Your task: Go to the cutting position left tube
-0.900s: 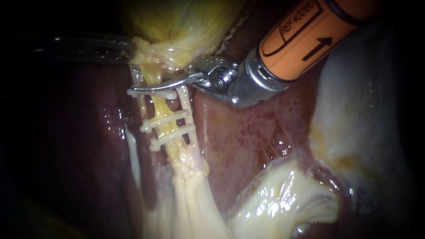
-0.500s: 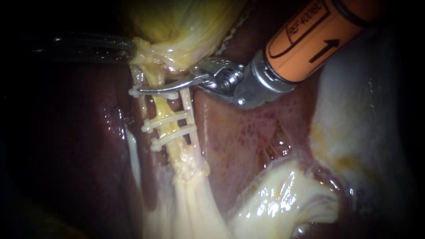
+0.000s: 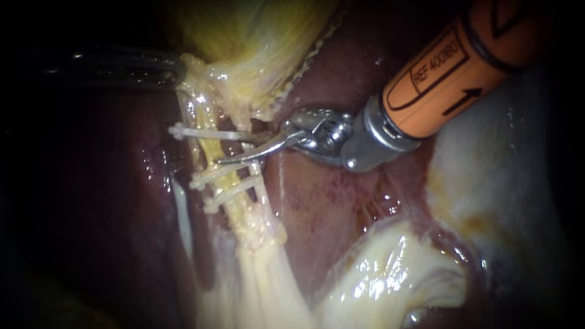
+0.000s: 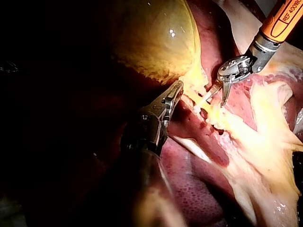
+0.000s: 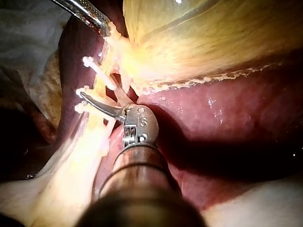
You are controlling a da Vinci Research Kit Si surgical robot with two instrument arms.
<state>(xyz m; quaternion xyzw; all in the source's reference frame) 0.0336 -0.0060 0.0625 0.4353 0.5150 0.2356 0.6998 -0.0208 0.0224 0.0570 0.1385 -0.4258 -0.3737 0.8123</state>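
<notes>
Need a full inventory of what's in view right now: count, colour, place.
gallbladder: one, yellow, at the top of the endoscope view
liver: one, dark red, under and around everything
tubes: count unclear, pale yellow, running down from the gallbladder
clips: three, white, across the tubes, one above the other
pale tissue: one glossy cream mass, low and to the right of the tubes
left instrument: one, dark shaft, tip at the gallbladder's lower end
right instrument: one, orange shaft with metal tip, jaws open at the tubes between the top and middle clips
</notes>
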